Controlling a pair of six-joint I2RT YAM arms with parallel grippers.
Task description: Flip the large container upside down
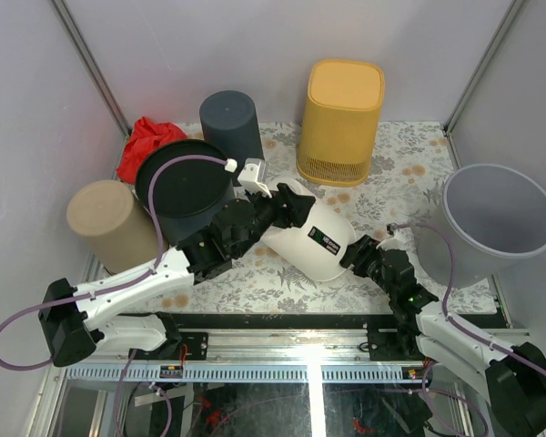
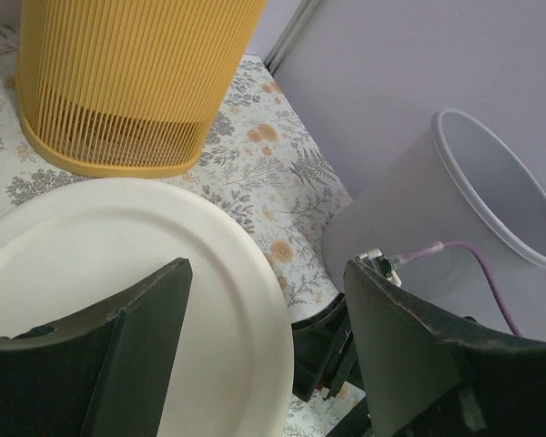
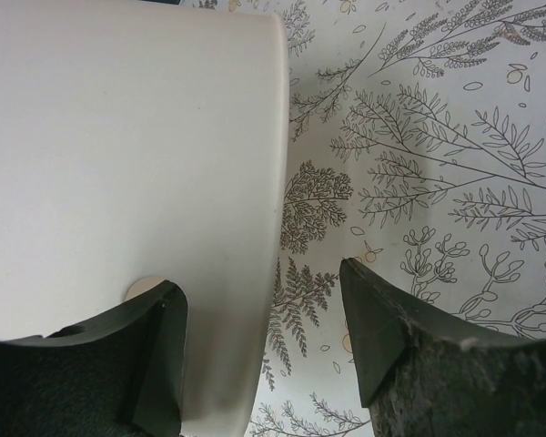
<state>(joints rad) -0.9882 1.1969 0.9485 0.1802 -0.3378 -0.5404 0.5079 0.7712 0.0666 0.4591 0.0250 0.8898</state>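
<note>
A white container (image 1: 309,241) lies tilted on its side on the floral table (image 1: 400,182), mid-front. My left gripper (image 1: 296,202) is open at its upper far end. In the left wrist view the white container (image 2: 118,273) fills the lower left, and its curved edge runs between the spread fingers of my left gripper (image 2: 268,309). My right gripper (image 1: 353,255) is open at the container's lower right end. In the right wrist view the white container's wall (image 3: 118,137) and its edge lie between the fingers of my right gripper (image 3: 264,319). I cannot tell whether either touches it.
A yellow slatted bin (image 1: 341,118) stands upside down at the back. A large grey bin (image 1: 500,218) stands at the right edge. A dark grey container (image 1: 230,123), a black bin (image 1: 184,187), a tan container (image 1: 109,223) and a red cloth (image 1: 146,141) crowd the left.
</note>
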